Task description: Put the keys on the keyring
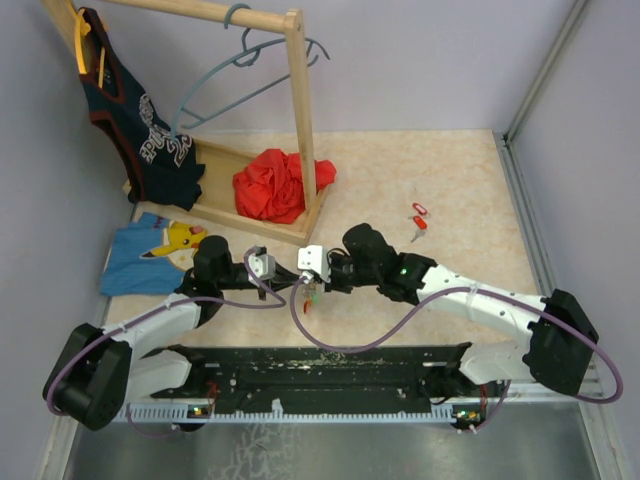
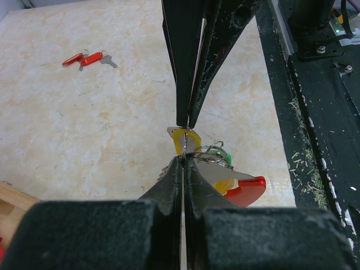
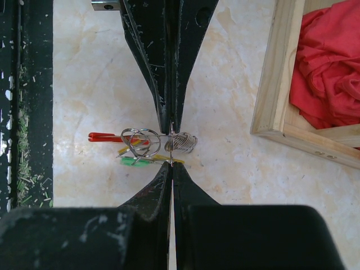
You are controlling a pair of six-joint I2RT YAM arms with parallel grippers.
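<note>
The keyring (image 3: 171, 145), a thin wire, is stretched edge-on between both grippers' tips, well above the table. My right gripper (image 3: 171, 165) is shut on its near end and my left gripper (image 3: 171, 128) is shut on the far end. Small split rings (image 3: 138, 140) and a wire coil (image 3: 183, 142) hang on it with a red key (image 3: 104, 136), a green key (image 3: 132, 161) and a yellow one. In the left wrist view my left gripper (image 2: 183, 159) meets the right gripper (image 2: 187, 125) over the yellow tag (image 2: 179, 140). Two loose red keys (image 1: 418, 222) lie on the table to the right.
A wooden clothes rack (image 1: 298, 120) with a grey-blue hanger (image 1: 235, 80), a dark jersey (image 1: 140, 130) and a red cloth (image 1: 275, 185) in its base stands at the back left. A blue shirt (image 1: 150, 255) lies by the left arm. The black base rail (image 1: 320, 365) runs along the near edge.
</note>
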